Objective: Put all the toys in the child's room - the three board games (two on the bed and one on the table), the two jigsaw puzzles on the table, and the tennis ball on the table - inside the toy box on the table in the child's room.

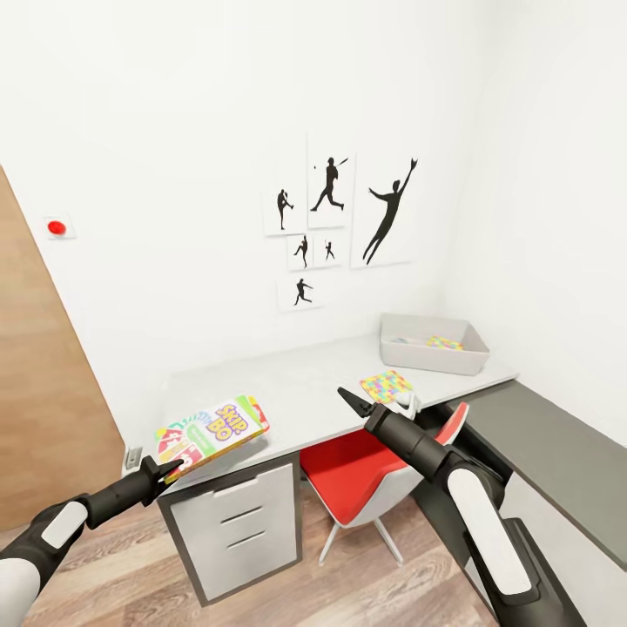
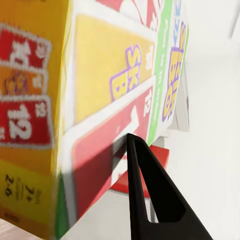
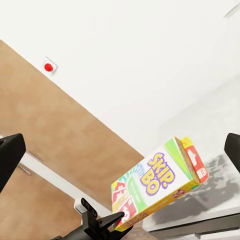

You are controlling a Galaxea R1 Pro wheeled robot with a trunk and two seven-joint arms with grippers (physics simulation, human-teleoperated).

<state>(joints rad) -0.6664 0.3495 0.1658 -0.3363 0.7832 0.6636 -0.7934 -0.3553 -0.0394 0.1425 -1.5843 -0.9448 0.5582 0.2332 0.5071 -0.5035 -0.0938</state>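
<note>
Over the near left corner of the long pale grey-white tabletop (image 1: 296,383), a flat orange-green board game box (image 1: 213,433) is held tilted by the left pincer (image 1: 165,470), which is clamped on the box's lower end. "SKIP-BO" is printed in yellow and purple letters on the cover, and the same lettering can be read in the right wrist view on the board game box (image 3: 157,182), where the left pincer (image 3: 107,220) is seen gripping its lower corner. On the box side seen close by the left wrist camera, "12" is legible on a red panel (image 2: 22,122); smaller print is too blurred to read.

Toward the far right end of the tabletop, a shallow pale grey toy box (image 1: 433,343) is set, with a multicolour jigsaw puzzle square (image 1: 445,343) lying inside it. Nearer, at the tabletop's front edge, a second thin puzzle square (image 1: 386,387) of yellow, green, pink and blue pieces is laid flat. The right pincer (image 1: 350,402) is raised just beside this square with its fingers spread apart, nothing being held. A red-seated white chair (image 1: 366,479) is tucked under the tabletop.
</note>
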